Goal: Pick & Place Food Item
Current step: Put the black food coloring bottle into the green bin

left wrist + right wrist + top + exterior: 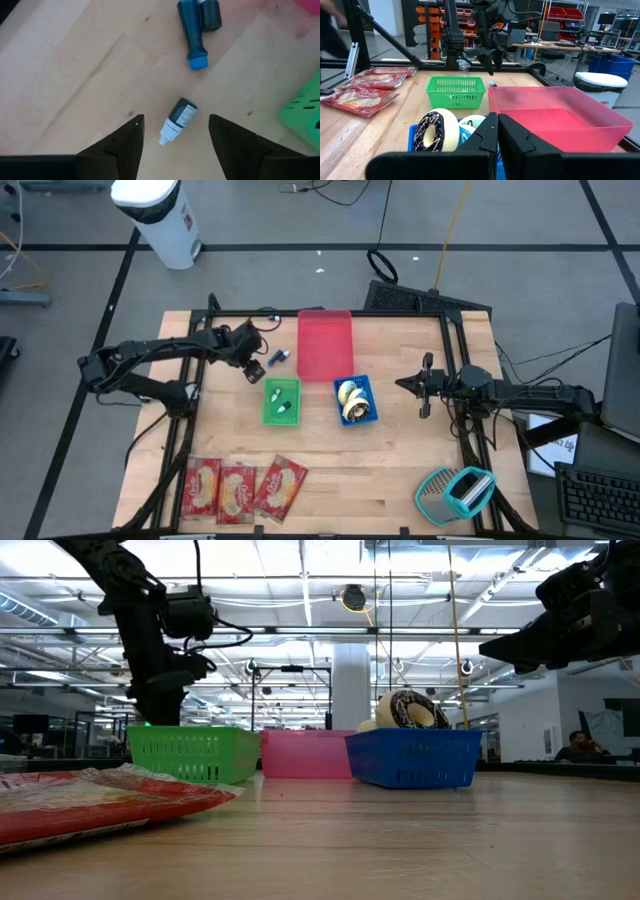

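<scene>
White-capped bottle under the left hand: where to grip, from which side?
Grip the white-capped bottle across its dark body, straight down from above. It lies flat on the table, clear of the blue-capped bottle, between the left hand's open fingers.

Evenly lit from above by long ceiling strip lights [300, 585], bright against the rafters. Soft, faint shadows under the arms on the pale wooden tabletop [400, 470]. Mild glare on the white bin [160, 215] beyond the far left corner. Near red packet [90, 802] blurred at table level; own dark fingers [485, 145] soft and out of focus in both wrist views. Slight bowing of lines toward frame edges.
</scene>
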Motion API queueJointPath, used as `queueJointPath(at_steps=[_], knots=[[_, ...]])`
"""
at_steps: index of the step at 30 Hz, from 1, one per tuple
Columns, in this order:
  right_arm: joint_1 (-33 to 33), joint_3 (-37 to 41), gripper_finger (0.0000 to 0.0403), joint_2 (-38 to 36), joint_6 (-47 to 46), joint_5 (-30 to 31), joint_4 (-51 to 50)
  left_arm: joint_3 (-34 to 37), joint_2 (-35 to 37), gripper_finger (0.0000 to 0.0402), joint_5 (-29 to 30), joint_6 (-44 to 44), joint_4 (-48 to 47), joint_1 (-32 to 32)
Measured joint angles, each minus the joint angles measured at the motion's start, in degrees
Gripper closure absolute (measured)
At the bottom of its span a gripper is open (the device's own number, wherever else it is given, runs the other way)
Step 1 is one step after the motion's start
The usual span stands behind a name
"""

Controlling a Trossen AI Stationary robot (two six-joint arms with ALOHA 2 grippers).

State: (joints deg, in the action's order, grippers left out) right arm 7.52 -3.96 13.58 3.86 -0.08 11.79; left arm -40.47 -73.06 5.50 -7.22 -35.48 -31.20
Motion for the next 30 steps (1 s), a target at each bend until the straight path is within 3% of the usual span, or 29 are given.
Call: queueJointPath(at_steps=[9, 20, 30], knots=[[0.00, 0.00, 0.0399, -0.02, 0.00, -0.02, 0.00, 0.00, -5.27, 0.0214, -1.85, 0.45, 0.04, -0.72], [0.01, 0.01, 0.0399, -0.02, 0.00, -0.02, 0.00, 0.00, -12.79, 0.0214, -1.62, 3.47, 3.23, -0.59], [0.00, -0.01, 0.0399, -0.02, 0.00, 0.00, 0.00, -0.24, -14.34, 0.0268, -2.96, 5.00, 2.88, -0.69]])
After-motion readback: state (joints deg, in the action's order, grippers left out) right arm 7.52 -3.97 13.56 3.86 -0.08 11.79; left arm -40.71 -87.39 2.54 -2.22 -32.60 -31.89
